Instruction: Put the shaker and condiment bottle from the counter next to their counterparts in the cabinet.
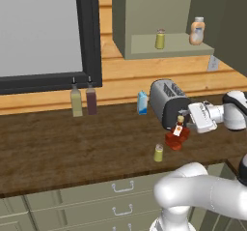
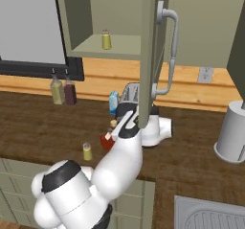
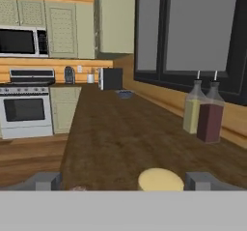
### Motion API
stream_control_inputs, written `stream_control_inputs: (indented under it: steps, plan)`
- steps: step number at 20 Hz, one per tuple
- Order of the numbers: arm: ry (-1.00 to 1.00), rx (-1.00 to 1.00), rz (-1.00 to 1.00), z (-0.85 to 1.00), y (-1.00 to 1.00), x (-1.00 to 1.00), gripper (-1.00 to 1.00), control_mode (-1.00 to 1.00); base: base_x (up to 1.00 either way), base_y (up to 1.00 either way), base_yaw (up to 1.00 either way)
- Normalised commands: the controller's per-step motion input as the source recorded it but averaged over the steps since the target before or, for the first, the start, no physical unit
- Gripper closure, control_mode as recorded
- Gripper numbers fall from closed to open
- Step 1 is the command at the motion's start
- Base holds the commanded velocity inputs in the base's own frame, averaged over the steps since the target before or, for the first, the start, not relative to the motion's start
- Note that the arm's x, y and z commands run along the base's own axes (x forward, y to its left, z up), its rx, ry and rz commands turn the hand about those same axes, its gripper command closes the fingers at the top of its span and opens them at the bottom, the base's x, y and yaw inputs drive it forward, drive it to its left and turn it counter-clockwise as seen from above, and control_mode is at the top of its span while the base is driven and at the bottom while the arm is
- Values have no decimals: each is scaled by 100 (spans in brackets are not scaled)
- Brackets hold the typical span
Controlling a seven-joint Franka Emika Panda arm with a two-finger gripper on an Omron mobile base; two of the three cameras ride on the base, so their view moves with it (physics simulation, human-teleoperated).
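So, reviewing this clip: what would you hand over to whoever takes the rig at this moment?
Gripper: open, level with the condiment bottle's neck, holding nothing.
Condiment bottle: on the counter before the toaster.
Shaker: on the counter, just in front of the bottle.
Cabinet: open; twin shaker and peach bottle on its shelf.
Done: nothing placed.
Left: grasp the bottle, shelve it, then the shaker.

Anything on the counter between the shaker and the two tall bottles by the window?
No. In the left base view the counter is bare wood between the shaker and the two tall bottles; the blue-white carton stands off that line, farther back.
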Motion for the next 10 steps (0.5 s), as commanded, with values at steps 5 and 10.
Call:
stream_control_inputs:
  steps: [5, 10]
  plan:
    - [0, 0, -8, 0, 5, 0, -100, -100, 0, 0, 0]
    - [0, 0, -8, 0, 3, 0, -100, -100, 0, 0, 0]
